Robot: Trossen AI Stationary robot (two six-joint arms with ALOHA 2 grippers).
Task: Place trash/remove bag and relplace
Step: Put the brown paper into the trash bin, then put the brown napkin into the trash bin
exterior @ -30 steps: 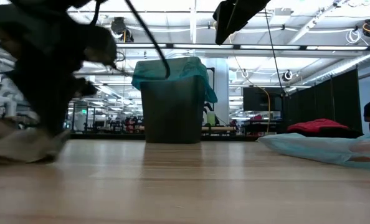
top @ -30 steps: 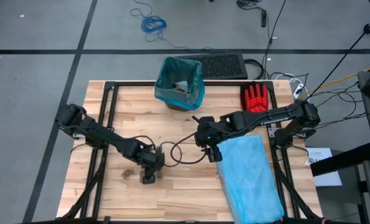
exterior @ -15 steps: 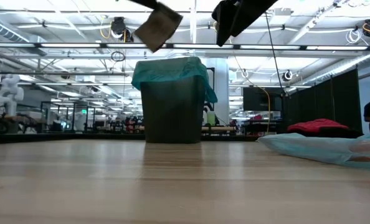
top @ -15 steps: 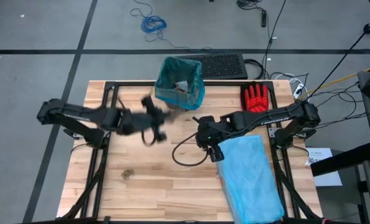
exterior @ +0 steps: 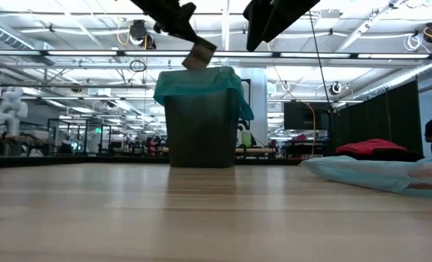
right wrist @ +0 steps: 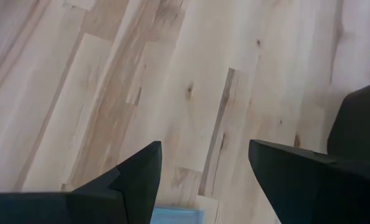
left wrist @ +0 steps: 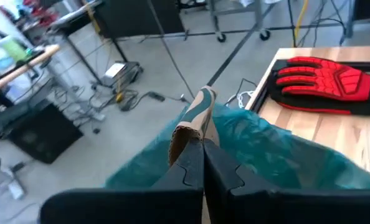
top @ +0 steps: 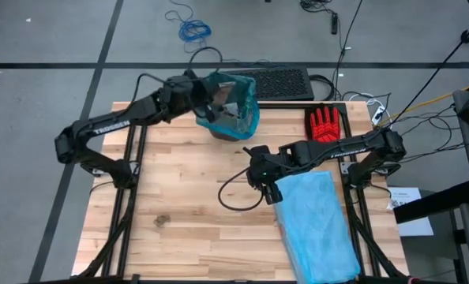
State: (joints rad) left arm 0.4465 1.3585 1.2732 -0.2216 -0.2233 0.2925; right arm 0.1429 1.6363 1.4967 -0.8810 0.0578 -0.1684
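Pale wood planks with darker grain streaks make up the tabletop point(top: 187, 237). The bag point(top: 246, 118) is translucent teal-green over a dark grey bin point(exterior: 200, 135). A red glove point(top: 324, 124) has black ribbing. The folded plastic sheet point(top: 317, 225) is sky-blue. Both arms are black.

My left tool point(top: 204, 101) holds a card point(exterior: 199, 56) over the bin point(top: 228, 118); glove point(top: 324, 124) right of it.
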